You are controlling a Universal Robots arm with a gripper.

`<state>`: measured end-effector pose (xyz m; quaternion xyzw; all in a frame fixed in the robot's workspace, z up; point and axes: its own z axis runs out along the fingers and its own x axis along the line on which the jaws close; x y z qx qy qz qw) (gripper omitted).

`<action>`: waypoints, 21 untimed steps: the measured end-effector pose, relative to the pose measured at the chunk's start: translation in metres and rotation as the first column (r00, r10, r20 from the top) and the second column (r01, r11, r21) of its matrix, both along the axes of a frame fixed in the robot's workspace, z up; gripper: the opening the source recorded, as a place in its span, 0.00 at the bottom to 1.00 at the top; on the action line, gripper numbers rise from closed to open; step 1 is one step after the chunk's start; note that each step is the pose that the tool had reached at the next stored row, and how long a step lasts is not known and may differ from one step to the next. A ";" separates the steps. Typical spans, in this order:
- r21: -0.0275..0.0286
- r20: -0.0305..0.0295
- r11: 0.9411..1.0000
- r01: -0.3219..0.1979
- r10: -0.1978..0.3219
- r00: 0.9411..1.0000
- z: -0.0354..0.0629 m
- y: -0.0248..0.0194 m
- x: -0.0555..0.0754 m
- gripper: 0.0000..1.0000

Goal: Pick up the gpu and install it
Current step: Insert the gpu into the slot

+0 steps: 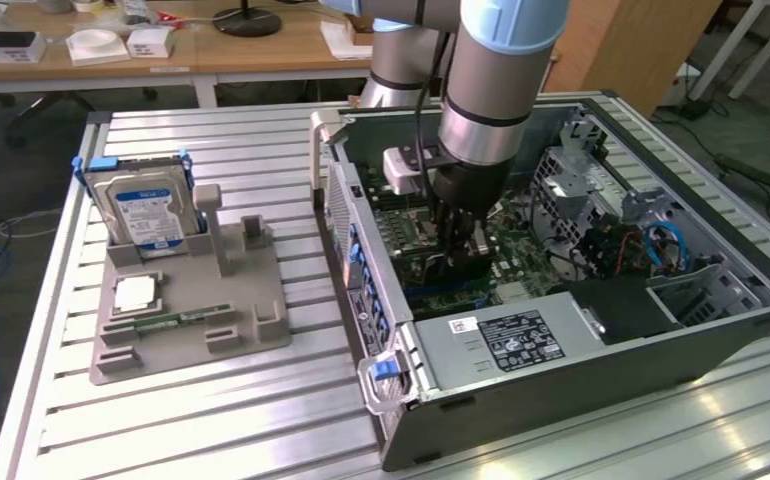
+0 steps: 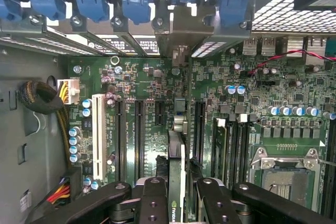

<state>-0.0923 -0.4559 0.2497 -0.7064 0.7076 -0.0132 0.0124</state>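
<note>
The fingers [image 2: 153,200] pinch the gpu [image 2: 177,153] edge-on, so pickup is done. It stands over the motherboard [image 2: 257,90] slots; full seating cannot be told.

silver-grey arm [image 1: 485,125], pale blue joint cover [image 1: 505,25], black end effector [image 2: 181,195] with round screws, perhaps grey wrist box [image 1: 403,170]

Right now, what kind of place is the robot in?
Probably a robotics lab or workshop: a robot arm reaches into an open computer case on a slatted metal table, with desks behind.
</note>
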 end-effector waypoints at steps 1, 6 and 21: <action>0.000 0.000 1.000 0.000 0.000 1.000 -0.0001 0.0000 0.000 0.26; 0.000 0.000 1.000 0.000 0.000 1.000 -0.0004 0.0000 0.000 0.26; 0.000 0.000 1.000 0.000 0.000 1.000 -0.0042 0.0000 0.000 0.26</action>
